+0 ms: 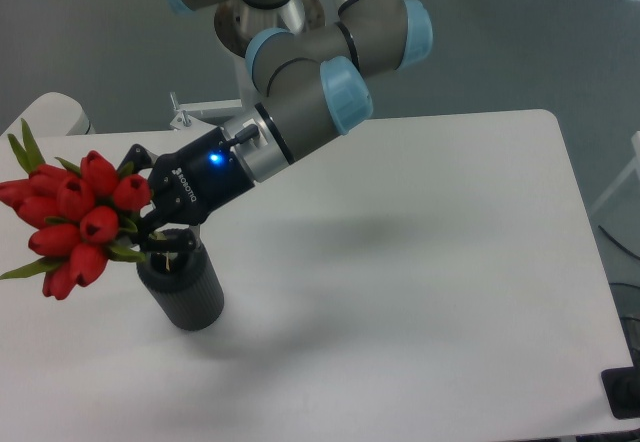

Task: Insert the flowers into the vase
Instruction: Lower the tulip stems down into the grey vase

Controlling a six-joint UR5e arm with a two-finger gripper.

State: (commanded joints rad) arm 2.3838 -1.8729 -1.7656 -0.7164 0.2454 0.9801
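Standing near the table's point(420, 292) left edge, at roughly 8 o'clock from its centre, the vase point(184, 286): dark grey matte cylinder, upright, with bare white tabletop stretching wide toward 3 o'clock. Flowers point(78, 220): tight red tulip bunch, green leaves, tilted out toward 9 o'clock beyond the vase's mouth, overhanging the edge. Gripper point(152, 227): closed around the stems directly above the mouth.
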